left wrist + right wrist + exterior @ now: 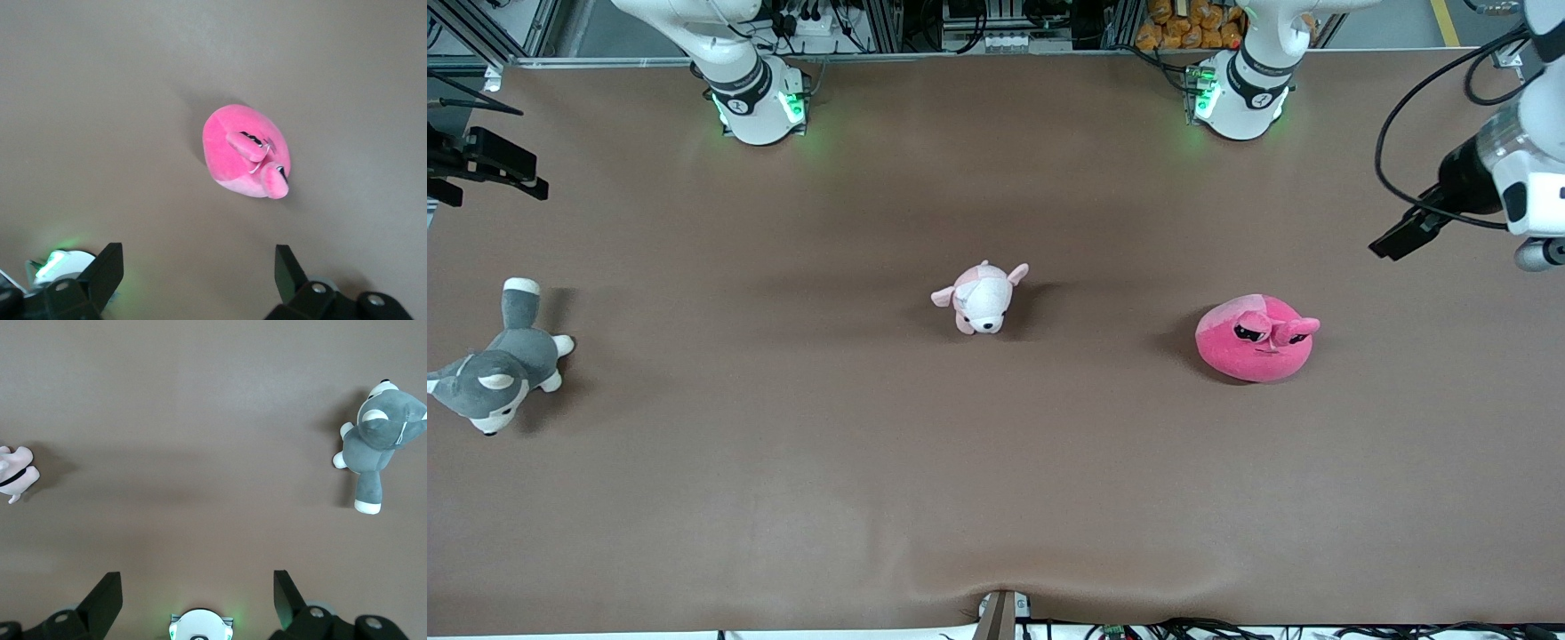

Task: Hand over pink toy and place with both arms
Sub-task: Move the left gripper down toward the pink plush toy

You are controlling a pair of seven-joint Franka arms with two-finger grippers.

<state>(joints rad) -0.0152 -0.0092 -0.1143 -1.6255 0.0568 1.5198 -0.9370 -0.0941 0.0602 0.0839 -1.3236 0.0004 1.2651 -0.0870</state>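
The pink toy, a round hot-pink plush with droopy black eyes and a snout, lies on the brown table toward the left arm's end. It also shows in the left wrist view. My left gripper hangs high over the left arm's end of the table, well apart from the toy. In its wrist view it is open and empty. My right gripper hangs high over the right arm's end of the table. In its wrist view it is open and empty.
A pale pink-and-white puppy plush lies at the table's middle. A grey-and-white husky plush lies at the right arm's end. The arm bases stand along the table's edge farthest from the front camera.
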